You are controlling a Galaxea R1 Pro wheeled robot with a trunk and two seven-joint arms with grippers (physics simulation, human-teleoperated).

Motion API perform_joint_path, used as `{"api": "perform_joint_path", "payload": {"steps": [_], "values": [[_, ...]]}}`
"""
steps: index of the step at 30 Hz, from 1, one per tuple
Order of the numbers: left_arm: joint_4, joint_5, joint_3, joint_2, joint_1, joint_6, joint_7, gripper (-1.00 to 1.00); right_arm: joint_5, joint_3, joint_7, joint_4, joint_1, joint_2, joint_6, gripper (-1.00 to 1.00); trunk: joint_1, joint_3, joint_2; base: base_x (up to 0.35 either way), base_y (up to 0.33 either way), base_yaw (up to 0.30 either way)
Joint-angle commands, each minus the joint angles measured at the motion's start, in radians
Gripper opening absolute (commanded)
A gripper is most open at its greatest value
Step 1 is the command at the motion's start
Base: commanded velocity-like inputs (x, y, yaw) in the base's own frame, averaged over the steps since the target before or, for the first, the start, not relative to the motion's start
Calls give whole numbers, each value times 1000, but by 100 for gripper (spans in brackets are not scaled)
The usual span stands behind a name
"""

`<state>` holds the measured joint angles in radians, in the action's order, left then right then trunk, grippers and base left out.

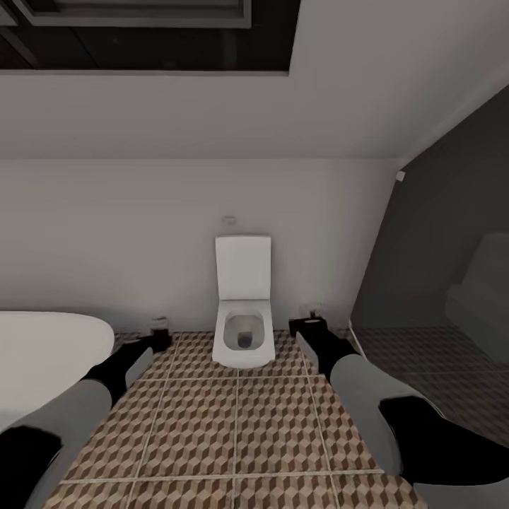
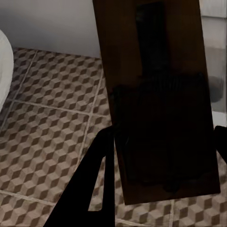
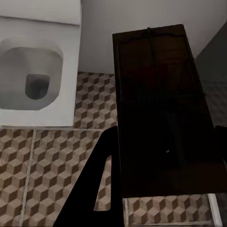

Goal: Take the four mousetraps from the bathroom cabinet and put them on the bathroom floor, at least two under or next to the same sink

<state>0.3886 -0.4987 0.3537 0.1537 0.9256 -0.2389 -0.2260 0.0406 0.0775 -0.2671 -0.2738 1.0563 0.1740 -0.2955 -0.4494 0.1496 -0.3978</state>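
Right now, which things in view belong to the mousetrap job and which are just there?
Job:
- mousetrap in left gripper
- mousetrap in right gripper
- bathroom floor

Just there:
- toilet
- bathtub
- grey wall

both arms forward — each gripper clamped

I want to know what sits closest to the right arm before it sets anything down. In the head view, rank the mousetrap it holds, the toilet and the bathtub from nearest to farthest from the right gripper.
1. Mousetrap: clamped in the right gripper itself.
2. Toilet: just to its left, against the back wall.
3. Bathtub: farthest, beyond the left arm at the left edge.
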Motion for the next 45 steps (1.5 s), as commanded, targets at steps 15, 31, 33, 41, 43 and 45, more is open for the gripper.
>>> {"api": "perform_joint_path", "payload": {"steps": [15, 31, 33, 41, 43, 45], "values": [[-195, -12, 131, -42, 2, 269, 23, -100, 1, 7, 66, 36, -4, -13, 35, -100, -1, 2, -2, 0, 0, 0], [-204, -13, 133, -84, 0, 265, 15, -100, 2, 6, 62, 35, -5, -16, 48, -100, -1, 2, -2, 0, 0, 0], [-203, -12, 133, -85, 0, 264, 15, -100, 2, 5, 63, 35, -4, -16, 48, -100, -1, 2, -2, 0, 0, 0], [-206, -12, 133, -95, -3, 263, 15, -100, 1, 5, 62, 33, -5, -16, 49, -100, -16, 16, -30, 0, 0, 0], [-213, -12, 133, -100, -3, 263, 16, -100, 1, 5, 62, 33, -5, -16, 49, -100, -24, 24, -44, 0, 0, 0], [-218, -12, 133, -108, -4, 263, 16, -100, 1, 5, 63, 33, -5, -16, 49, -100, -31, 33, -58, 0, 0, 0]]}}
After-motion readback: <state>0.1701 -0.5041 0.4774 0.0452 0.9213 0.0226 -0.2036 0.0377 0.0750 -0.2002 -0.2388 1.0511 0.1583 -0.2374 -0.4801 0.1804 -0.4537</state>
